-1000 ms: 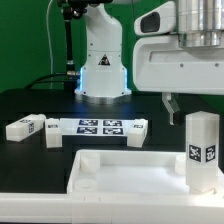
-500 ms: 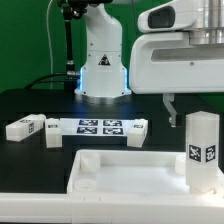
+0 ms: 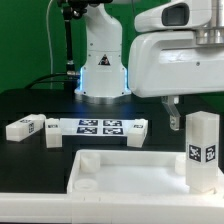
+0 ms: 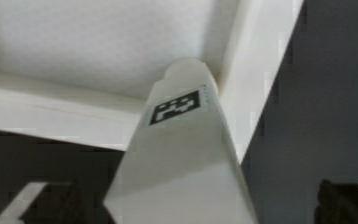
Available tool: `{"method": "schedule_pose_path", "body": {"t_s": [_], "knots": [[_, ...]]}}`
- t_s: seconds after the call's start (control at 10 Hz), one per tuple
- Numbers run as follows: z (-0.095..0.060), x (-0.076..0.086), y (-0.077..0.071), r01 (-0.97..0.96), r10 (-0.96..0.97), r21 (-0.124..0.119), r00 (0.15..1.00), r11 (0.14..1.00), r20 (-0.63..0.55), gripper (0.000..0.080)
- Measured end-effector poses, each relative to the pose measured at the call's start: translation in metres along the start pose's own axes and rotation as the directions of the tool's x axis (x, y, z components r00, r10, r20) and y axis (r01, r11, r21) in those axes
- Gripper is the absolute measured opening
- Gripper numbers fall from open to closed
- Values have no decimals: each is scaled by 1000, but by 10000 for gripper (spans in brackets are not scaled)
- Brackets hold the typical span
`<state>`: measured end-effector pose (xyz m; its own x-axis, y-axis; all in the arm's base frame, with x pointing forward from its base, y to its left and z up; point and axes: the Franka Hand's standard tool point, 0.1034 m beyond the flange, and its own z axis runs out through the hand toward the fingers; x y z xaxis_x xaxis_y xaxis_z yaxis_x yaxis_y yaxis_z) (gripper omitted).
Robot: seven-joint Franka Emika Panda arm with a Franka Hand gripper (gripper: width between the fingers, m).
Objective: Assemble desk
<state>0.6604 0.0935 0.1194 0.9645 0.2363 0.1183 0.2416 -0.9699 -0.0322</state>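
Beneath the spread gripper (image 4: pixel 186 200), upright leg (image 3: pixel 200 150)

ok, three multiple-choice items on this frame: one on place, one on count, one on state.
1. Where does the upright leg stand?
A. at the tabletop end on the exterior view's left
B. at its end on the exterior view's right
C. mid-tabletop

2. How many legs stand upright?
A. one
B. two
C. three

3. The pincer is:
A. shut on a leg
B. shut on nothing
C. open

Answers:
1. B: the leg rises from the tabletop's corner there.
2. A: the other legs lie flat on the black table.
3. C: its fingers stand wide apart, clear of the leg.
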Motion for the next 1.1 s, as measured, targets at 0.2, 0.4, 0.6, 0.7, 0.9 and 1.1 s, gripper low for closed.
{"method": "schedule_pose_path", "body": {"t_s": [0.2,0.4,0.6,0.7,0.9,1.1], "knots": [[0,0,1,162,-162,-10,987,987,3,649],[0,0,1,157,-157,-9,988,988,3,519],[0,0,1,156,-156,-8,988,988,3,383],[1,0,1,137,-137,-8,991,991,3,291],[1,0,1,121,-121,-7,993,993,3,291],[1,0,0,-50,50,-5,999,999,1,291]]}}
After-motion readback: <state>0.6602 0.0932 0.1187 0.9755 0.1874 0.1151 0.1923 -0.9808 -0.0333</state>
